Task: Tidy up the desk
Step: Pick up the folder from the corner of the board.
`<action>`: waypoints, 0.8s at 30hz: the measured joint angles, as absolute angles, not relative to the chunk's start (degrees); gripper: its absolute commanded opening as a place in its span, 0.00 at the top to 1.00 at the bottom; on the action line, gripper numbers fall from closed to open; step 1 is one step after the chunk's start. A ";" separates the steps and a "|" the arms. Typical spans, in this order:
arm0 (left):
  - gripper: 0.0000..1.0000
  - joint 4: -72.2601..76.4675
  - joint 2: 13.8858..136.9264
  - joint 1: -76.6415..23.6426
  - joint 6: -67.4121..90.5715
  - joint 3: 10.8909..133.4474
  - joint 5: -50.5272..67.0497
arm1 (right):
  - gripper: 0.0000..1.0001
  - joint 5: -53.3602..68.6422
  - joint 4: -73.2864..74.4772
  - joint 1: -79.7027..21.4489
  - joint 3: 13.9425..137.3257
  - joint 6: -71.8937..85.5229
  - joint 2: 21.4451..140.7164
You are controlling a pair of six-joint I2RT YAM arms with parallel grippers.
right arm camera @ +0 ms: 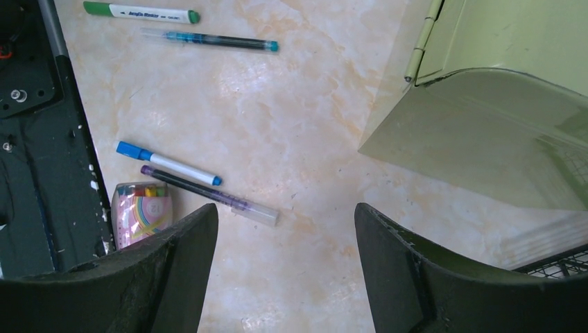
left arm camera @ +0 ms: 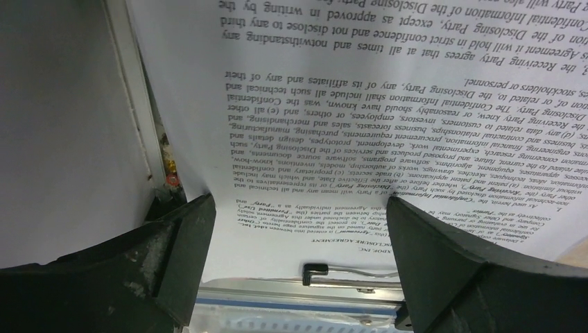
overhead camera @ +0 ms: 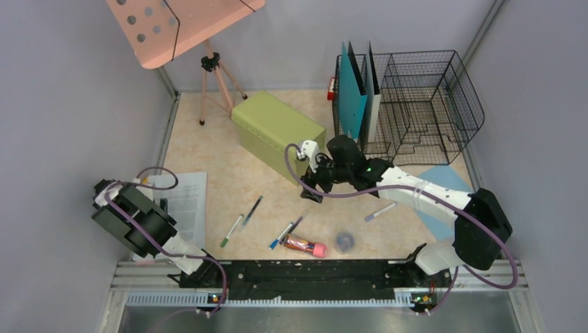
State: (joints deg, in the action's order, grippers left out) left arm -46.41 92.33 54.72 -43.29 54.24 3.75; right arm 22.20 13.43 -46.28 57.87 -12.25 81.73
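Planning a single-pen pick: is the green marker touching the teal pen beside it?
Apart. The right wrist view shows a strip of bare desk between the green marker and the teal pen.

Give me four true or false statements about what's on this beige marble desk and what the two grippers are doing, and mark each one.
1. The right gripper is clamped shut. False: it is open and empty above the beige marble desk.
2. The left gripper is open over the white printed sheet. True.
3. The teal folder stands upright in the black wire basket. True.
4. The green-capped white marker stands in the basket. False: it lies on the desk.
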 measured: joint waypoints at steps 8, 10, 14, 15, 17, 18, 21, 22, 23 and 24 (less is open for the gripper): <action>0.05 -43.24 89.78 54.76 -46.44 50.46 5.80 | 0.28 22.09 13.56 -46.28 57.71 -12.45 81.49; 0.06 -42.35 88.29 54.63 -47.18 48.84 6.42 | 0.28 21.98 13.67 -46.28 57.71 -12.47 81.49; 0.07 -40.88 85.60 52.90 -48.42 46.37 5.98 | 0.28 21.65 14.28 -46.28 57.71 -12.88 81.49; 0.07 -40.56 84.99 52.12 -48.64 45.78 5.50 | 0.28 21.50 14.48 -46.28 57.71 -13.04 81.49; 0.07 -40.21 84.07 50.24 -48.73 44.77 4.47 | 0.28 21.26 14.72 -46.28 57.71 -13.43 81.49; 0.07 -40.23 83.83 49.08 -48.69 44.49 3.86 | 0.28 21.21 14.79 -46.28 57.71 -13.58 81.49; 0.08 -40.53 84.07 45.56 -47.94 44.47 1.32 | 0.28 21.21 15.16 -46.28 57.76 -14.17 81.49; 0.08 -40.66 84.20 44.34 -47.66 44.51 0.38 | 0.28 21.26 15.29 -46.28 57.76 -14.37 81.49; 0.08 -40.77 84.40 42.89 -47.29 44.58 -0.89 | 0.28 21.39 15.59 -46.28 57.78 -14.55 81.49; 0.08 -40.93 84.55 41.71 -46.87 44.64 -1.83 | 0.28 21.56 15.79 -46.30 57.80 -14.66 81.49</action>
